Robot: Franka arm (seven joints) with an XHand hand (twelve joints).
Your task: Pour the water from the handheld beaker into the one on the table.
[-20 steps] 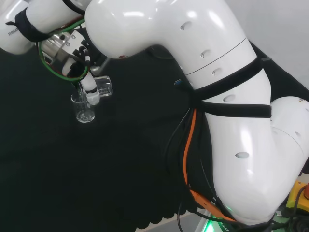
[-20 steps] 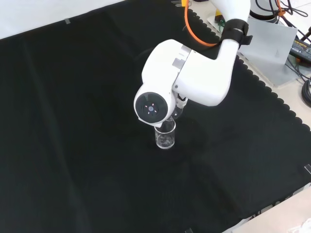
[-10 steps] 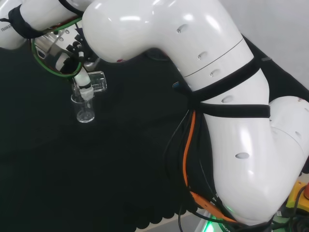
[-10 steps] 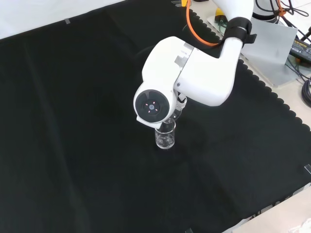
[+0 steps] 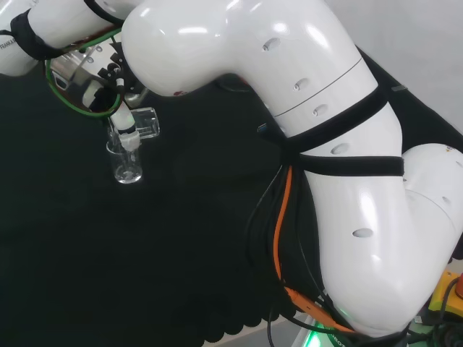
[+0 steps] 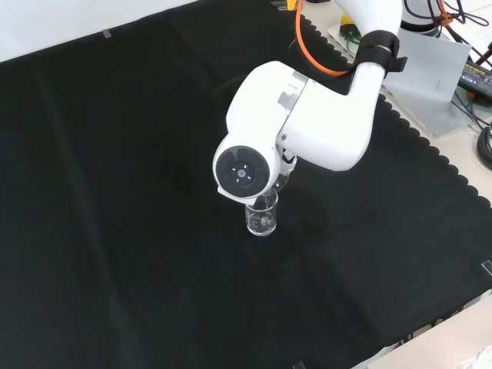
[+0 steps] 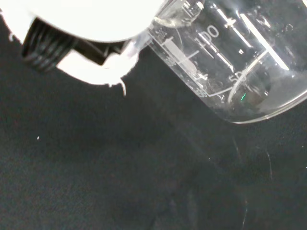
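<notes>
In the head view the hand (image 5: 116,108) has its fingers curled round a clear handheld beaker (image 5: 145,123), which lies tipped on its side just above and to the right of the rim of a second clear beaker (image 5: 127,163) standing upright on the black-clothed bench (image 5: 181,246). In the front view that standing beaker (image 6: 261,217) sits near the middle of the cloth, directly below the arm's big white link with its round grey cap (image 6: 241,174). The wrist view shows the held beaker's (image 7: 240,62) graduated glass wall slanting close beside a white fingertip (image 7: 96,72).
</notes>
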